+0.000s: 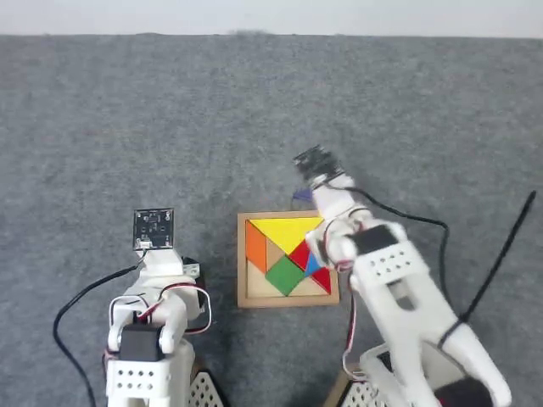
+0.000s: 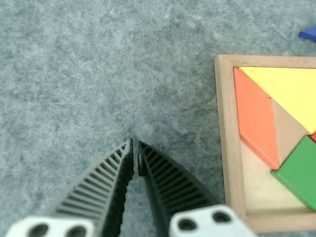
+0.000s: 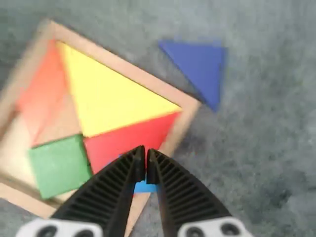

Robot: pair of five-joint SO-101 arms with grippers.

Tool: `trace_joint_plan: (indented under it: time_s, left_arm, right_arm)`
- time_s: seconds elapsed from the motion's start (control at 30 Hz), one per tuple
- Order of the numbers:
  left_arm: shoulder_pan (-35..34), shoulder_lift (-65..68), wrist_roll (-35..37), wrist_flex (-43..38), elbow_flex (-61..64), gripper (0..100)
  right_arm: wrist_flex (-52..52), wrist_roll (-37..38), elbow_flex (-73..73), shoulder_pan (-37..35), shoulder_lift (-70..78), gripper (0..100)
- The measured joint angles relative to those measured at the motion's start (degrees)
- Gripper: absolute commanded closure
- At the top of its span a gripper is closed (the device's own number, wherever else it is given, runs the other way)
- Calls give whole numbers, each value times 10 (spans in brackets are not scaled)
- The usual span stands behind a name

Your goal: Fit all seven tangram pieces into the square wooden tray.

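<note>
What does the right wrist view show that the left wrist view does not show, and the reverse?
Right wrist view adds: the right tool, shut above a small light blue piece, and the whole dark blue triangle on the mat outside the tray. Left wrist view adds: the left tool, shut over bare mat beside the tray. Shared: the tray, yellow triangle, orange piece, green square.
</note>
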Motion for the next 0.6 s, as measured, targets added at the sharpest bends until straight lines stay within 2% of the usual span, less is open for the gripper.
trace_joint_plan:
  time_s: [0.33, 0.6]
  left_arm:
    - [0, 0, 0, 0, 0, 987]
    - [0, 0, 0, 0, 0, 987]
  right_arm:
    - [6, 5, -4, -10, 63, 992]
    - [46, 5, 38, -92, 17, 991]
